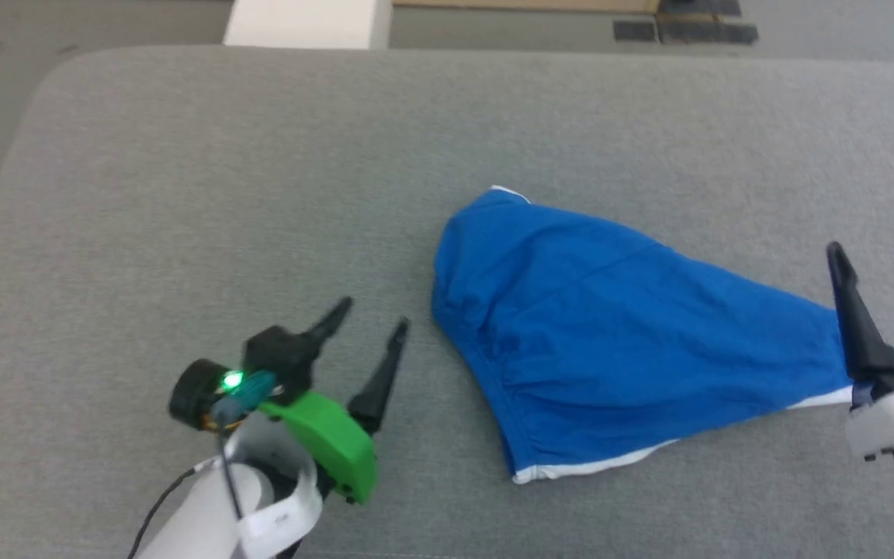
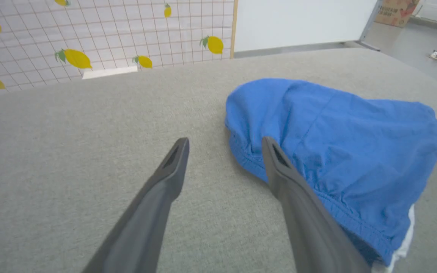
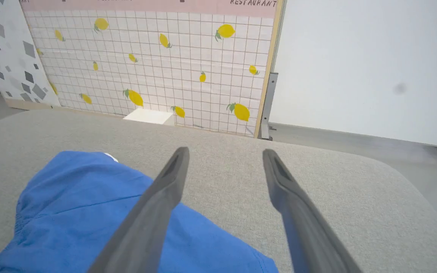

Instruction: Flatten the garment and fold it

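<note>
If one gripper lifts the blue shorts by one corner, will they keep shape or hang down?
Probably they hang limp: the blue shorts lie in soft wrinkles on the grey padded surface. Pushed, they would likely bunch, as the gathered waistband already puckers. They look thin, so probably light.
</note>
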Controlling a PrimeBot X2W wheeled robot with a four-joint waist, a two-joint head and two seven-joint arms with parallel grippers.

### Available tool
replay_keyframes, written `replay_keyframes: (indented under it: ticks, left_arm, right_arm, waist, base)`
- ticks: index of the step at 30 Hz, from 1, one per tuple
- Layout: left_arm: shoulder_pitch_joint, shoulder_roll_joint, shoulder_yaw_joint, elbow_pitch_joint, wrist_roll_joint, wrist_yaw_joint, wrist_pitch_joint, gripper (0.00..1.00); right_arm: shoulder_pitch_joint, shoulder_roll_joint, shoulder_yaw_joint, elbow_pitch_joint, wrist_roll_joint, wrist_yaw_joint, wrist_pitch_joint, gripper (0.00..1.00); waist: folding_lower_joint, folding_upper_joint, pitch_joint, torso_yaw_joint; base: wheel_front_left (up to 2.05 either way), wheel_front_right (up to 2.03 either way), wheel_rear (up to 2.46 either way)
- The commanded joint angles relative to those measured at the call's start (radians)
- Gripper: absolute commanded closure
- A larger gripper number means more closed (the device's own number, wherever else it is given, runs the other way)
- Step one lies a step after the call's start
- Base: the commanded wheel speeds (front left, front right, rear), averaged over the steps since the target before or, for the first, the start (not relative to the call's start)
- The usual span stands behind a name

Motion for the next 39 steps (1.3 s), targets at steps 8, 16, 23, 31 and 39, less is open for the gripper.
replay_keyframes:
  ticks: [8, 16, 23, 31, 39]
  left_arm:
    - [-0.161, 0.037, -0.065, 0.006, -0.073, -0.073, 0.327, 0.00]
    - [-0.300, 0.056, -0.042, 0.090, -0.118, -0.064, 0.516, 0.00]
    - [-0.324, 0.077, -0.086, 0.137, -0.124, -0.096, 0.575, 0.92]
    - [-0.326, 0.117, -0.026, 0.100, -0.109, -0.057, 0.489, 1.00]
    - [-0.395, 0.214, 0.026, 0.051, -0.125, -0.077, 0.535, 1.00]
  right_arm:
    - [0.053, 0.145, -0.062, -0.047, -0.108, -0.002, -0.110, 0.00]
    - [0.036, 0.184, -0.049, -0.032, -0.138, -0.002, -0.143, 0.00]
    - [0.030, 0.213, -0.026, -0.011, -0.160, -0.002, -0.166, 0.00]
    - [0.026, 0.225, -0.018, 0.015, -0.168, -0.002, -0.170, 0.00]
    - [0.008, 0.230, 0.013, 0.027, -0.159, -0.002, -0.162, 0.00]
  waist:
    - [0.0000, -0.0001, 0.122, -0.115]
    - [0.0000, -0.0001, 0.178, -0.176]
    - [0.0000, -0.0001, 0.205, -0.194]
    - [0.0000, -0.0001, 0.159, -0.185]
    - [0.0000, -0.0001, 0.137, -0.193]
  base:
    - [0.00, 0.00, 0.00]
    - [0.00, 0.00, 0.00]
    - [0.00, 0.00, 0.00]
    - [0.00, 0.00, 0.00]
    - [0.00, 0.00, 0.00]
